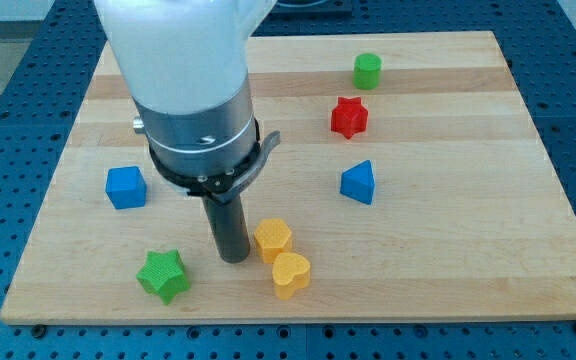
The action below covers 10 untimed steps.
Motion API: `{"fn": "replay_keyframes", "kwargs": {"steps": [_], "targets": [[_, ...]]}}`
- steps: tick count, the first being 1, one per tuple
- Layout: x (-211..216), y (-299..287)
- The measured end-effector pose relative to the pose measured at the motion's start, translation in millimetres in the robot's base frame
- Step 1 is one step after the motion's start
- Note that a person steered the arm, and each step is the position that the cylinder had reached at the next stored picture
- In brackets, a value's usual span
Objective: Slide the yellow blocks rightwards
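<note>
Yellow blocks: two of them, low on the wooden board (448, 280), close together and looking as if they touch at a corner.
Upper yellow block (273, 240): a chunky, roughly six-sided piece.
Lower yellow block (290, 275): heart-shaped, at about five o'clock from the upper one.
My tip (232, 258): the end of the dark rod, down on the board at nine o'clock from the upper yellow block, just beside it; I cannot tell whether it touches.
Gripper state: there is none to see, only the straight rod under a grey collar and a white arm housing, so nothing is spread or pinched.
Green star (163, 275): at about eight o'clock from the tip, near it.
Blue cube (126, 187): toward ten o'clock from the tip, well apart.
Blue triangular block (359, 182): at about two o'clock from the yellow pair.
Red star (349, 117): at twelve o'clock from the blue triangular block.
Green cylinder (367, 70): near the board's top edge, just past the red star.
Writing: no brand, label or lettering is readable anywhere.
</note>
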State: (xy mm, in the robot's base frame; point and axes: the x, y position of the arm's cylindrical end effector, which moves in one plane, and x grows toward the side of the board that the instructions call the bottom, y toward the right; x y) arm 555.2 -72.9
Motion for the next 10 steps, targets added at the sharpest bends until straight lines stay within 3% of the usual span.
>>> {"fn": "replay_keyframes", "kwargs": {"steps": [4,6,10], "targets": [[-11.8,37.1],[1.3,3.8],[33.5,52.6]]}}
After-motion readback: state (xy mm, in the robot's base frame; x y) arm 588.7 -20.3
